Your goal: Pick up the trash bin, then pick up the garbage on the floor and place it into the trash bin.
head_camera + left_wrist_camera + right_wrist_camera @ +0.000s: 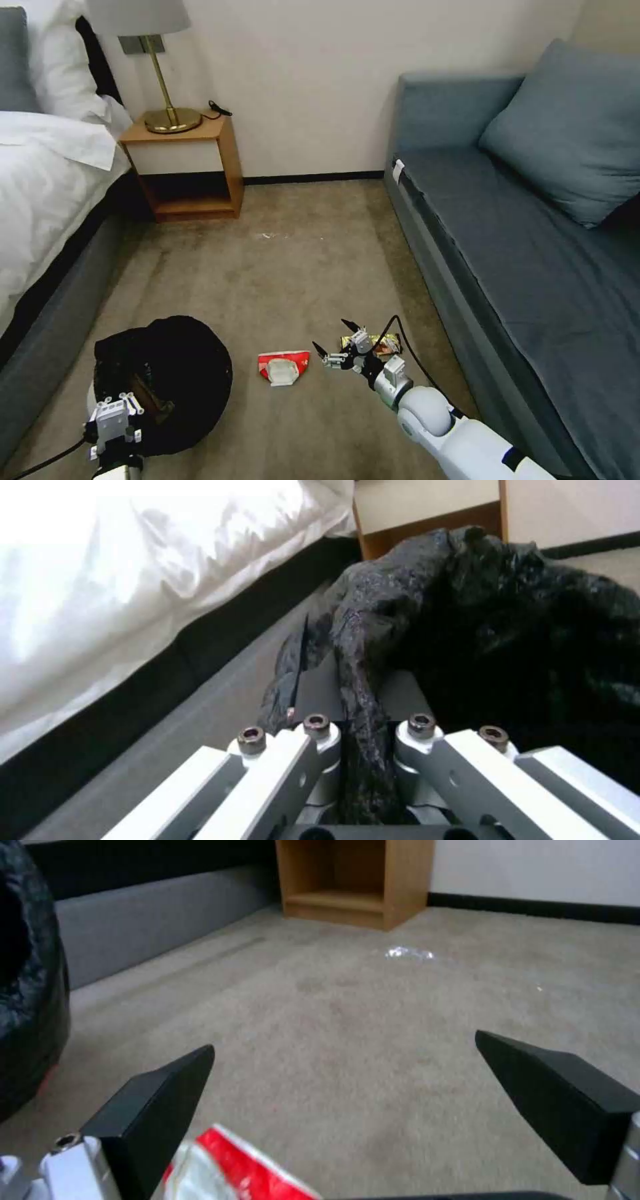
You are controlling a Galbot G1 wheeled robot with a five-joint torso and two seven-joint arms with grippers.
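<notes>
The red-and-white wrapper point(284, 367) lies on the carpet between the bin point(180, 373) and your right gripper point(333, 345), jaws spread just beside it. Left gripper point(115, 417) pinches the bin's bag. Pickup step, I'd say: come over the wrapper, then close.

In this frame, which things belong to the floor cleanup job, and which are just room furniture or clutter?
Job things:
trash bin, rim clamped in the left claw
red-and-white wrapper on the carpet
gold-brown snack wrapper beside the open right claw

Just there:
nightstand
lamp
bed
sofa
cushion
</notes>
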